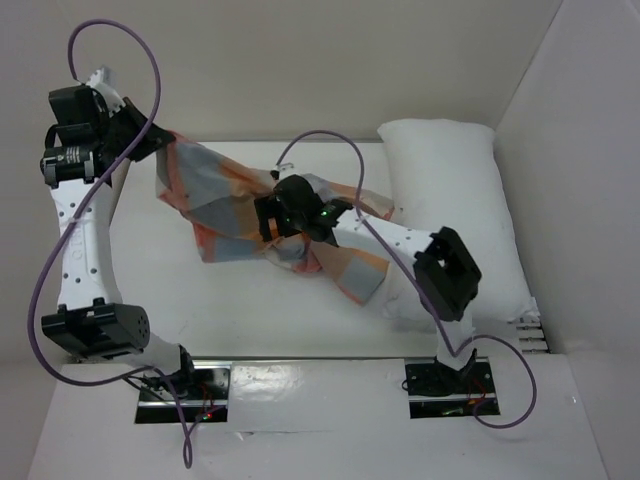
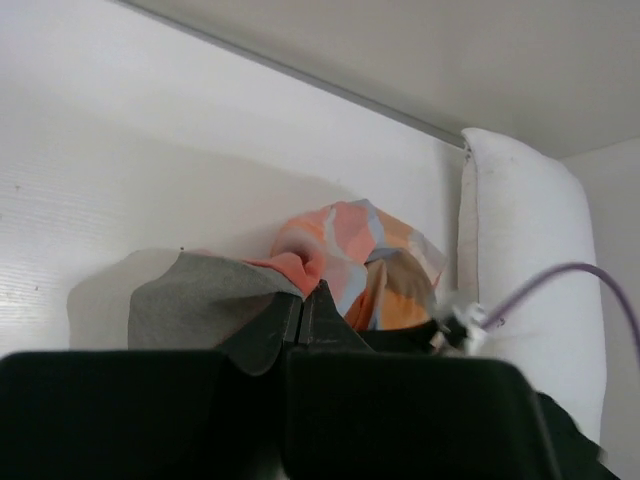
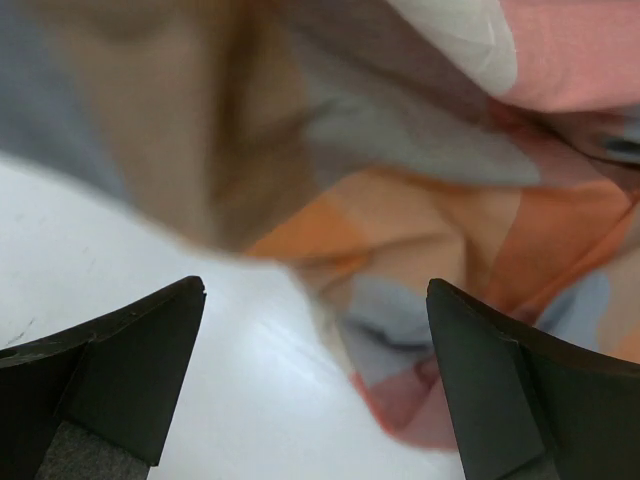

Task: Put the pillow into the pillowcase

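The checked pillowcase (image 1: 215, 205) hangs stretched across the middle of the table, lifted at its far-left corner. My left gripper (image 1: 155, 140) is shut on that corner; in the left wrist view its fingertips (image 2: 302, 300) pinch a grey fold of the pillowcase (image 2: 350, 255). The plain white pillow (image 1: 450, 190) lies along the right side, its near end under the right arm, and stands at the right as the pillow (image 2: 520, 250) in the left wrist view. My right gripper (image 1: 265, 215) is open at the pillowcase's middle. Its jaws (image 3: 315, 330) stand wide, with crumpled pillowcase (image 3: 420, 230) just beyond them.
White enclosure walls stand close behind (image 1: 300, 70) and to the right (image 1: 580, 150) of the white table (image 1: 250, 320). Purple cables (image 1: 325, 137) loop from both arms, one over the pillowcase. The arm bases sit at the near edge.
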Available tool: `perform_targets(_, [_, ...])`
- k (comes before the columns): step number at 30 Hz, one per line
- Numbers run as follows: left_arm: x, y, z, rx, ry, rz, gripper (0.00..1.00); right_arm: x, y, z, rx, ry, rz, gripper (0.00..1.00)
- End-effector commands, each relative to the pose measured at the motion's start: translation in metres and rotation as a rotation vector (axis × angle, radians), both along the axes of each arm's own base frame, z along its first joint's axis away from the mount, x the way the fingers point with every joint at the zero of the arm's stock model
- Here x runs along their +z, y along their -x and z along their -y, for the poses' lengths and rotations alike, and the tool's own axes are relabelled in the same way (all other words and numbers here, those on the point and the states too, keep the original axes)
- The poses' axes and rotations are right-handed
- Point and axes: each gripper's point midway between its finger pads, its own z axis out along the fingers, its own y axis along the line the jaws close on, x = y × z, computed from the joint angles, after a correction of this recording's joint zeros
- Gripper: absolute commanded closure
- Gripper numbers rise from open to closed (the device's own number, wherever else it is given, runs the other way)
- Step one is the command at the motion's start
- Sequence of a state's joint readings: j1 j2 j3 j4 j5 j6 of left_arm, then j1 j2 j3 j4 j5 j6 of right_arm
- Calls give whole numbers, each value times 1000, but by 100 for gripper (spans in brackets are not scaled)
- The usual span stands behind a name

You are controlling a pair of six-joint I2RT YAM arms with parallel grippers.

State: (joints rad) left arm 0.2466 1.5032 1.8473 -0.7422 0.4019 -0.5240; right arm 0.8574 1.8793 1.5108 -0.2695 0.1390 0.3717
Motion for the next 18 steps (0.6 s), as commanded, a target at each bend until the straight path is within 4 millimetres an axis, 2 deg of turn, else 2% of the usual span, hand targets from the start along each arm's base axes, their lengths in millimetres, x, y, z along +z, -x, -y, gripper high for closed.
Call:
perform_targets(1, [57, 24, -1, 17, -79, 147, 100, -8, -28, 4, -99, 27, -46, 0])
perform_targets(2, [66, 28, -3, 40, -94, 170, 100, -3, -40, 10, -154, 56, -14, 0])
perform_targets(4, [72, 31, -8, 58, -100, 179, 100, -30, -46, 37, -251, 218, -27, 0])
perform_targets(5, [79, 34, -8, 67, -106, 190, 100, -33, -53, 55, -330, 290, 4, 0])
perform_targets(6, [77, 35, -8, 67, -104, 181, 100, -38, -53, 63, -357, 330, 0, 0])
perform_targets(7, [81, 36, -8, 67, -107, 191, 100, -54, -50, 77, -378, 393, -36, 0])
perform_targets(8, [81, 36, -8, 67, -107, 191, 100, -56, -56, 90, -409, 400, -54, 0])
perform_targets(9, [85, 39, -7, 67, -109, 202, 100, -69, -52, 97, -426, 400, -95, 0])
perform_targets(12, [89, 43, -9, 80, -104, 210, 100, -91, -49, 88, -324, 284, -182, 3])
perform_targets(13, [89, 43, -9, 80, -104, 210, 100, -104, -39, 85, -288, 264, -215, 20])
perform_targets(15, [93, 47, -8, 80, -107, 222, 100, -101, -49, 74, -243, 176, -214, 63])
perform_targets(16, [96, 50, -9, 92, -113, 230, 100, -93, -54, 70, -243, 159, -199, 85])
perform_targets(17, [99, 51, -12, 106, -120, 237, 100, -84, -58, 68, -249, 154, -184, 100])
perform_targets(18, [100, 56, -15, 126, -124, 236, 100, -77, -66, 65, -250, 151, -159, 100])
